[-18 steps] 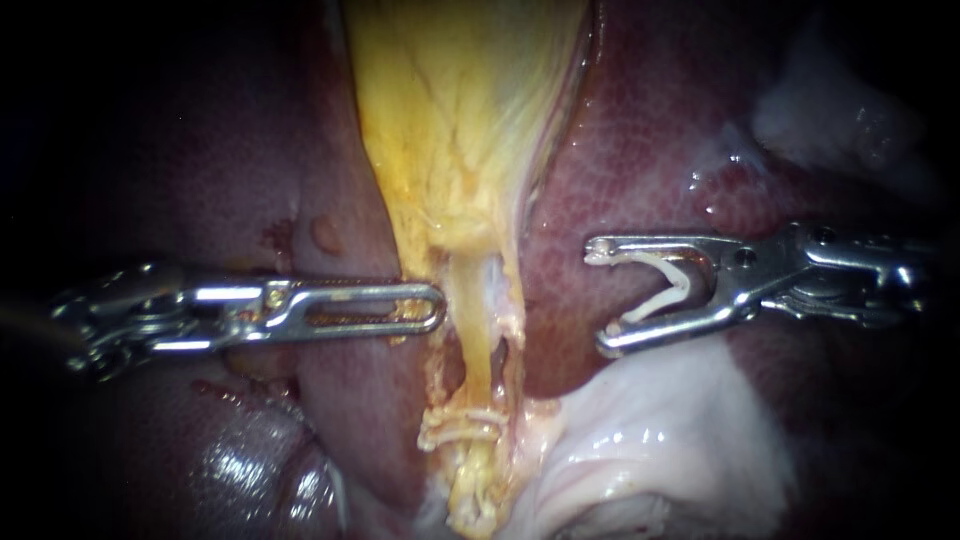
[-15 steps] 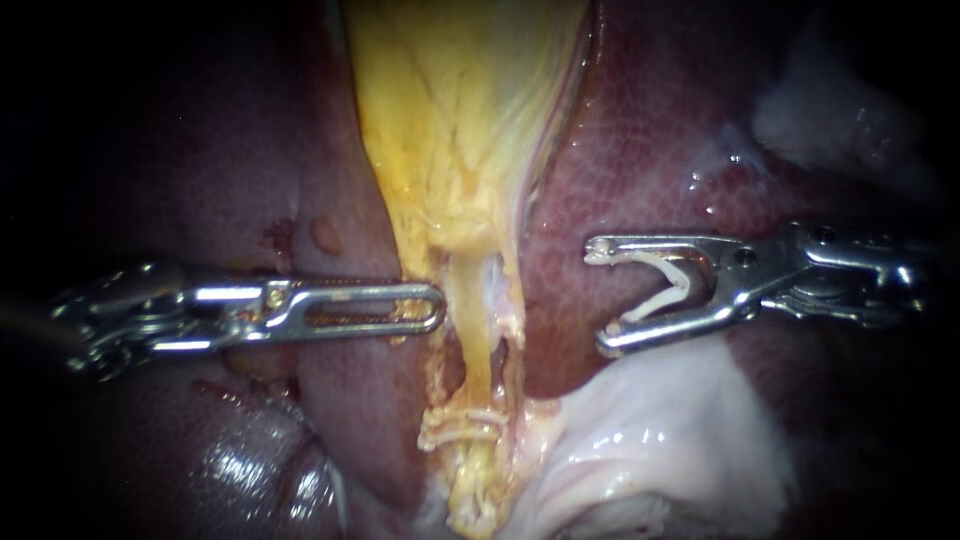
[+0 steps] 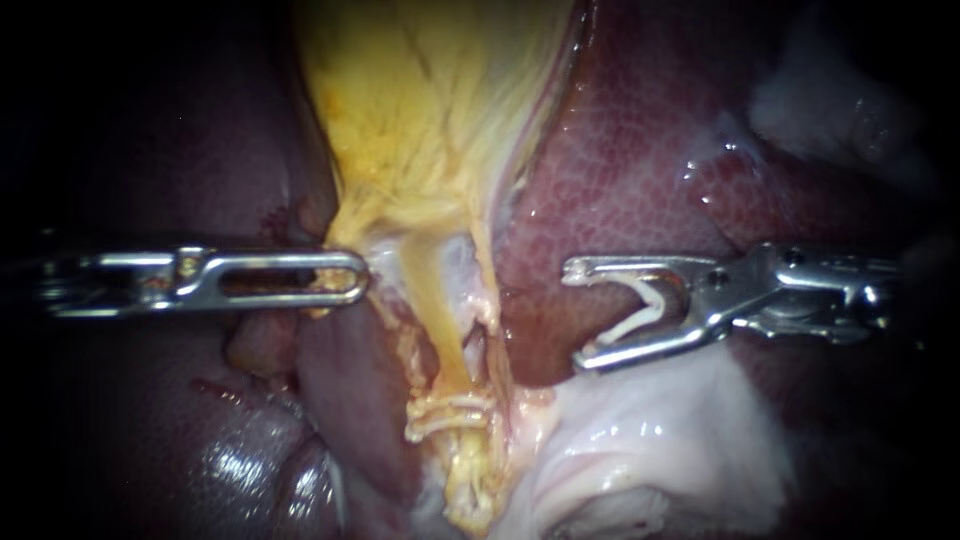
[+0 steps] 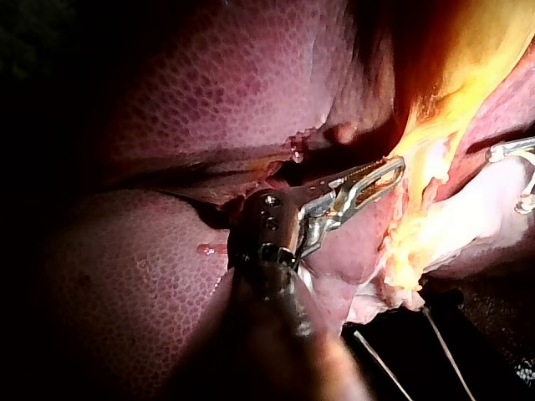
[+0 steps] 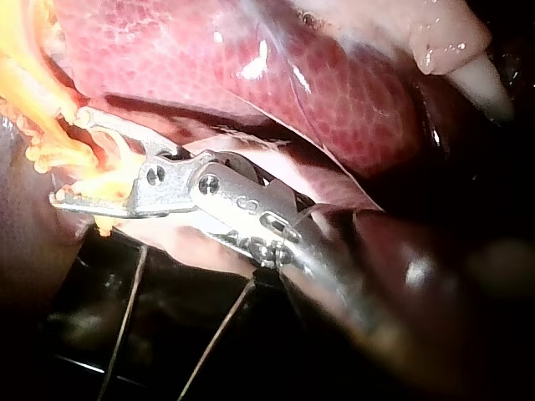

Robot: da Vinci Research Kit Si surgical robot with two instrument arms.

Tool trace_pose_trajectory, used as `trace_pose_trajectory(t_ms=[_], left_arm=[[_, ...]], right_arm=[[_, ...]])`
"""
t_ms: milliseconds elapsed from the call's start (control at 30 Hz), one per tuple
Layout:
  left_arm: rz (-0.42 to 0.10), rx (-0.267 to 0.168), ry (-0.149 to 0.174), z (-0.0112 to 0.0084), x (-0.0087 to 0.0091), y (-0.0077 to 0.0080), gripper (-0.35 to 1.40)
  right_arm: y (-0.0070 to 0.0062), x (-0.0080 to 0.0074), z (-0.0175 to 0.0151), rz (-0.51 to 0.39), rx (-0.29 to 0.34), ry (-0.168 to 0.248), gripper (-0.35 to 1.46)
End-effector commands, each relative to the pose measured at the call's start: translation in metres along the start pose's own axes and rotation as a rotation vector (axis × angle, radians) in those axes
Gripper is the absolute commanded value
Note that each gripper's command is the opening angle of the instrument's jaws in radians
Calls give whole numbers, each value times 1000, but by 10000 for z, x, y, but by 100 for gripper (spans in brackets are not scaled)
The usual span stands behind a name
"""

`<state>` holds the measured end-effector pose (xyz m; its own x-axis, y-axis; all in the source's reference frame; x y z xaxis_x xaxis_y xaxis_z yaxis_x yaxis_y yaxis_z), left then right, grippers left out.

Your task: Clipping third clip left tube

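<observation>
The yellow gallbladder point(image 3: 430, 100) narrows into two tubes. The left tube point(image 3: 430, 300) is yellow, and a paler tube point(image 3: 468, 270) runs beside it. White clips point(image 3: 447, 412) cross the tubes lower down. My left instrument point(image 3: 355, 278) comes in level, its jaws shut on the yellow fringe at the gallbladder's neck; the left wrist view shows the same grip by the left instrument point(image 4: 372, 177). My right instrument point(image 3: 573, 316) sits right of the tubes and clear of them. Its jaws stand wide apart and hold an open white clip point(image 3: 640, 310). In the right wrist view the right instrument point(image 5: 71, 159) points at the yellow tissue.
Dark red liver point(image 3: 620, 150) lies on both sides of the gallbladder. Pale white tissue point(image 3: 640, 440) spreads below my right instrument. A glistening liver lobe point(image 3: 250, 460) lies under my left instrument. Thin wires point(image 5: 125, 326) cross the dark floor beneath the tissue.
My left instrument has drawn back to the left with the gallbladder neck, slanting and spreading the tubes. My right instrument has moved slightly left and down, its clip still open.
</observation>
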<state>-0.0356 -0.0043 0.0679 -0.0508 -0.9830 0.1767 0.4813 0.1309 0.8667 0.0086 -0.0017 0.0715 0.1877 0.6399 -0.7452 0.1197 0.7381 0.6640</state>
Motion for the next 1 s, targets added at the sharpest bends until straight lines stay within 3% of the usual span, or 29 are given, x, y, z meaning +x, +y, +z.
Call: trace_pose_trajectory(t_ms=[33, 233, 433, 567, 700, 1000], left_arm=[[5, 0, -5, -1, 0, -1, -35], [5, 0, -5, -3, 1, -1, -35], [5, -1, -6, -4, 2, -3, -35], [5, -1, -6, -4, 2, -5, -35], [5, -1, -6, -5, 3, -5, -35], [5, -1, -6, -3, 3, -3, -35]], right_arm=[[2, -10, 9, 13, 9, -10, 60], [10, -51, 49, 44, 32, -33, 60], [25, -74, 69, 56, 25, -50, 60], [34, -81, 78, 64, 21, -53, 60], [37, -78, 87, 89, 31, -43, 60], [27, -45, 95, 160, 113, 62, 60]])
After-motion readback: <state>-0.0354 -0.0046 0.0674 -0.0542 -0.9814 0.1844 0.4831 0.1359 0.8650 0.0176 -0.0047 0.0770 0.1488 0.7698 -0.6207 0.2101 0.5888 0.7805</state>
